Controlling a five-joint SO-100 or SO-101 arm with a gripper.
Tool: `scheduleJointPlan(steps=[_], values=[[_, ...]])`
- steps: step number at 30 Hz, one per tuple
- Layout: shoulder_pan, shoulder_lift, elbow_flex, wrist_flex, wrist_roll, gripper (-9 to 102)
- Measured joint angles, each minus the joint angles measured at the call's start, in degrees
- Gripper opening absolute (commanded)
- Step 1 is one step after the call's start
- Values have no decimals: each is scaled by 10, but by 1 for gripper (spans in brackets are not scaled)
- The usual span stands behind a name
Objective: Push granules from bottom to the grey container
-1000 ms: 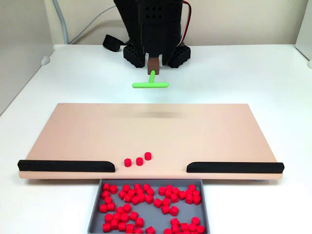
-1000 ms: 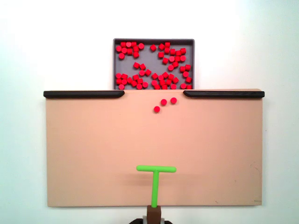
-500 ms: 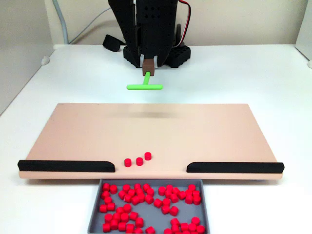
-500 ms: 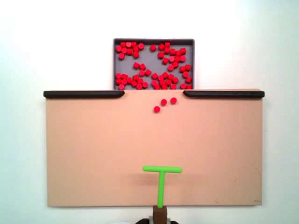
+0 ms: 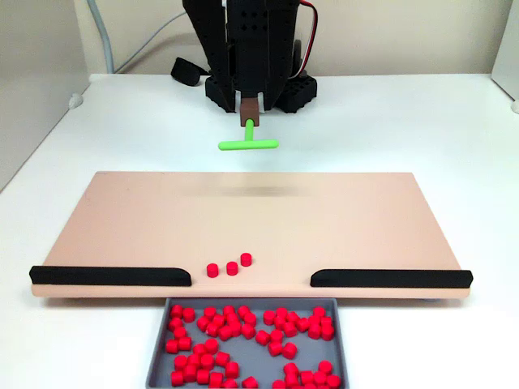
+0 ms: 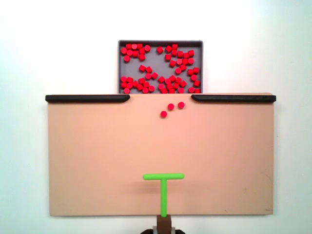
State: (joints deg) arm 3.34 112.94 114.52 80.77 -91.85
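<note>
The pincer (image 5: pixel 249 109) is clenched on the green T-shaped tool (image 6: pixel 164 187) at the tan board's (image 6: pixel 97 161) 6 o'clock edge. Three granules (image 6: pixel 171 109) sit near 12 o'clock (between the black strips (image 6: pixel 87 98)); the rest fill the grey container (image 6: pixel 160 43) beyond.

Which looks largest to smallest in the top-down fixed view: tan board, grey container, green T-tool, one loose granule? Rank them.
1. Tan board
2. Grey container
3. Green T-tool, raised nearer the camera, so it may look slightly bigger than it is
4. Loose granule
</note>
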Motion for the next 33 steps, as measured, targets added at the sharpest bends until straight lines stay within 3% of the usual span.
scheduleJointPlan(steps=[33], values=[[-18,4,7,0,27,0]])
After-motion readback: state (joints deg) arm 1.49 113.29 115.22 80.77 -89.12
